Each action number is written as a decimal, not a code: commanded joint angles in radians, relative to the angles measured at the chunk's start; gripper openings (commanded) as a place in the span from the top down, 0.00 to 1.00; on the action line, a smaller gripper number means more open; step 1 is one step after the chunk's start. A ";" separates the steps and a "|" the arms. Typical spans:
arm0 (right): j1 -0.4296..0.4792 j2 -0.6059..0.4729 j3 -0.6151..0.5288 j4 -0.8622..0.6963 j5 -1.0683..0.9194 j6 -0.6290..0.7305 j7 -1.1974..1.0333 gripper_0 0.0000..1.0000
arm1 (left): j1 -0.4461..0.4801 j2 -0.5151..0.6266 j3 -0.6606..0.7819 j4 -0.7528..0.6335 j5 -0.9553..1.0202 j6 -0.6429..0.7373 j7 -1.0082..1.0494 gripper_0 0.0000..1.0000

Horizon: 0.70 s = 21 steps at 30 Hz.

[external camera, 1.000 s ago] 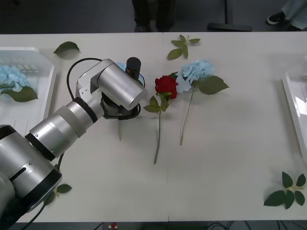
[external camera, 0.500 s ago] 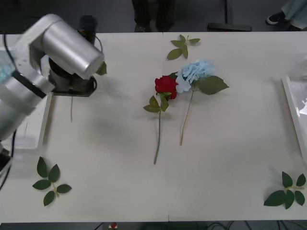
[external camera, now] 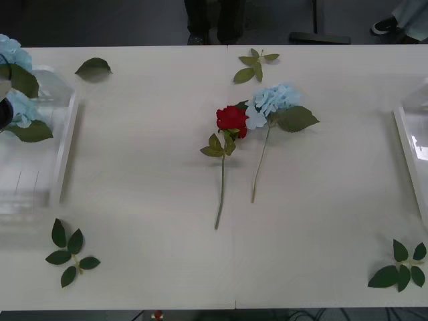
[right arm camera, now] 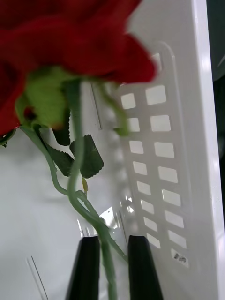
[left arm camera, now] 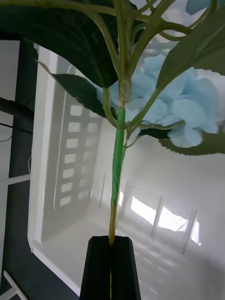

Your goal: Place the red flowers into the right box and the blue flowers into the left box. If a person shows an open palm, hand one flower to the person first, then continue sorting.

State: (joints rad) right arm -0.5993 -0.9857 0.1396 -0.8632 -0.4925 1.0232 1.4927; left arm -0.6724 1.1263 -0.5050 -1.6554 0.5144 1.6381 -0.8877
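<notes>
1. The left gripper (left arm camera: 111, 267) pinches a blue flower's stem (left arm camera: 118, 159) over the left box (left arm camera: 56, 225), at the table's nine o'clock.
2. The right gripper (right arm camera: 110, 267) is open around a red rose's stem (right arm camera: 77, 187) over the right box (right arm camera: 187, 140) (slotted wall).
3. Mid-table lie another red rose (external camera: 231, 121) and blue flower (external camera: 274, 100), touching.

Red rose (external camera: 232, 120), pale blue hydrangea (external camera: 274, 100), green stems; white boxes (external camera: 57, 144); black end effector fingers (left arm camera: 98, 269); cream surface (external camera: 321, 221).

The pale table (external camera: 147, 221) carries a red rose (external camera: 231, 120) and a blue flower (external camera: 274, 100) touching at its middle, stems pointing near. White trays sit at its left (external camera: 63, 144) and right (external camera: 408, 154) edges. Loose leaf sprigs lie far middle (external camera: 254, 65), far left (external camera: 93, 66), near left (external camera: 69, 253) and near right (external camera: 401, 265).
</notes>
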 commanded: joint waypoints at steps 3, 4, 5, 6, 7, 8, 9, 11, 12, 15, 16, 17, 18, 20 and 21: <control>-0.011 -0.014 -0.008 -0.002 -0.001 -0.005 0.043 0.40 | 0.122 0.040 0.043 0.060 -0.043 -0.127 -0.034 1.00; -0.013 -0.014 -0.008 -0.002 -0.005 -0.005 0.043 0.33 | 0.137 0.040 0.043 0.072 -0.046 -0.146 -0.034 1.00; -0.011 -0.014 -0.009 -0.002 -0.006 -0.003 0.043 0.29 | 0.145 0.040 0.042 0.088 -0.048 -0.162 -0.034 1.00; -0.011 -0.014 -0.009 -0.003 -0.006 -0.005 0.043 0.27 | 0.151 0.038 0.042 0.100 -0.050 -0.173 -0.034 0.99; -0.013 -0.014 -0.009 -0.002 -0.006 -0.005 0.044 0.27 | 0.152 0.036 0.042 0.108 -0.048 -0.181 -0.034 1.00; -0.013 -0.014 -0.009 -0.002 -0.008 -0.003 0.044 0.27 | 0.158 0.035 0.042 0.126 -0.048 -0.196 -0.033 1.00; -0.011 -0.013 -0.009 -0.003 -0.012 -0.003 0.046 0.27 | 0.163 0.030 0.042 0.141 -0.051 -0.211 -0.033 1.00; -0.013 -0.014 -0.009 -0.002 -0.032 -0.003 0.046 0.27 | 0.169 0.020 0.042 0.177 -0.062 -0.236 -0.034 0.99; -0.013 -0.014 -0.009 -0.003 -0.044 -0.003 0.046 0.27 | 0.168 0.007 0.042 0.195 -0.068 -0.239 -0.033 0.99; -0.013 -0.028 -0.008 -0.016 -0.115 0.006 0.046 0.26 | 0.169 -0.017 0.043 0.209 -0.105 -0.238 -0.028 1.00; -0.013 -0.033 -0.009 -0.019 -0.135 0.014 0.046 0.27 | 0.168 -0.020 0.043 0.210 -0.111 -0.238 -0.027 0.99; -0.013 -0.039 -0.009 -0.026 -0.161 0.026 0.046 0.27 | 0.168 -0.023 0.042 0.212 -0.114 -0.238 -0.025 0.99; -0.013 -0.050 -0.008 -0.045 -0.193 0.047 0.046 0.27 | 0.168 -0.028 0.043 0.215 -0.116 -0.238 -0.022 0.99; -0.013 -0.070 -0.009 -0.089 -0.241 0.098 0.044 0.27 | 0.168 -0.036 0.043 0.217 -0.114 -0.239 -0.022 0.92; -0.013 -0.076 -0.009 -0.103 -0.253 0.115 0.041 0.27 | 0.168 -0.039 0.043 0.217 -0.116 -0.238 -0.022 0.87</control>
State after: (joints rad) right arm -0.5993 -0.9960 0.1395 -0.8966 -0.7135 1.1096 1.4928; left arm -0.4964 1.0824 -0.4675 -1.4359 0.4071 1.4016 -0.9071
